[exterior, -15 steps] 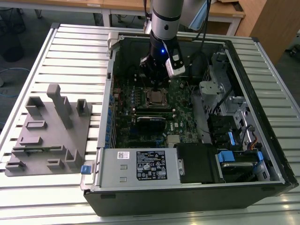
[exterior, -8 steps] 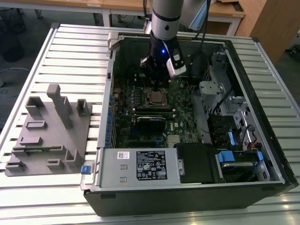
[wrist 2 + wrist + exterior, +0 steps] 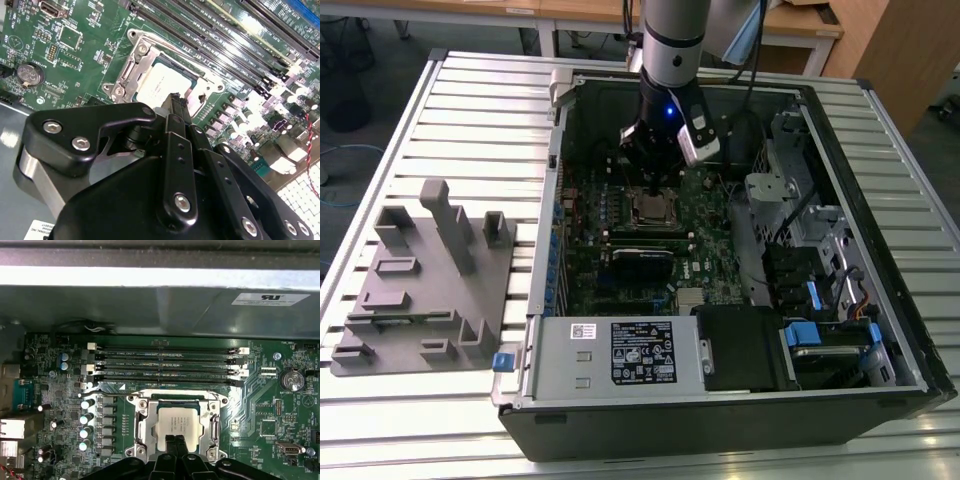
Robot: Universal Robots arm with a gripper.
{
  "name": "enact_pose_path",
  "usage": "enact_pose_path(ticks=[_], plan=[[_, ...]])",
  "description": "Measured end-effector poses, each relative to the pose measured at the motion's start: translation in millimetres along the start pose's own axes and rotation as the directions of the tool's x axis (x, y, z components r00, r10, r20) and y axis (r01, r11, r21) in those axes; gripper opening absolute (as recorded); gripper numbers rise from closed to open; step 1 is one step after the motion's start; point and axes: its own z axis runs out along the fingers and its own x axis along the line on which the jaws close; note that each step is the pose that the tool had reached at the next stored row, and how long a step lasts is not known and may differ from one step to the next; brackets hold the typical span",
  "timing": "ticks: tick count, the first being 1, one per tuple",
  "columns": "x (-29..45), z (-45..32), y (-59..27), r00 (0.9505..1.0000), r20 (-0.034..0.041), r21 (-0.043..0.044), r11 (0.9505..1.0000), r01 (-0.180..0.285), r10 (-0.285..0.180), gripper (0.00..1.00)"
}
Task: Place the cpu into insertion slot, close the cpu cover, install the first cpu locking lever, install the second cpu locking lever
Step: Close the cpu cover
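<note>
Although tiny against the board, the cpu [image 3: 178,423] [image 3: 161,82] is easy for me to find. It sits flat in the insertion slot [image 3: 175,403], its dull grey top showing through the cut-out of the cpu cover [image 3: 144,422], which lies flat around it in both wrist views. My jaws are drawn together with nothing between them. Their fingertips [image 3: 170,446] stand right at the chip's edge, over the cover's rim (whether they actually touch it I cannot tell). A thin lever rod [image 3: 107,395] lies beside the slot, on the side of the long black memory slots [image 3: 165,362]; I cannot say if it is latched.

In the exterior view the arm [image 3: 672,40] reaches down into the open computer case [image 3: 720,425], over the middle of the green circuit board [image 3: 712,250]. A labelled metal box [image 3: 620,355] lies along the case's near side. The case rests on a slatted table [image 3: 470,100], and a grey fixture [image 3: 420,280] stands on it at the exterior view's left, well apart from the board.
</note>
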Motion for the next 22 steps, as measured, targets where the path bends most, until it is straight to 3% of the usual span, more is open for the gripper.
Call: enact_pose_path(ticks=[11,18,22], plan=[[1.8,1.2,0.0,0.9997,0.0009,-0.0001,0.9997,-0.024,0.024,0.10],[7.5,2.2,-0.7,0.9997,0.0010,0.0016,0.9997,-0.024,0.024,0.10],[14.5,3.8,-0.8,0.9997,0.0010,0.0048,0.9997,-0.024,0.024,0.10]])
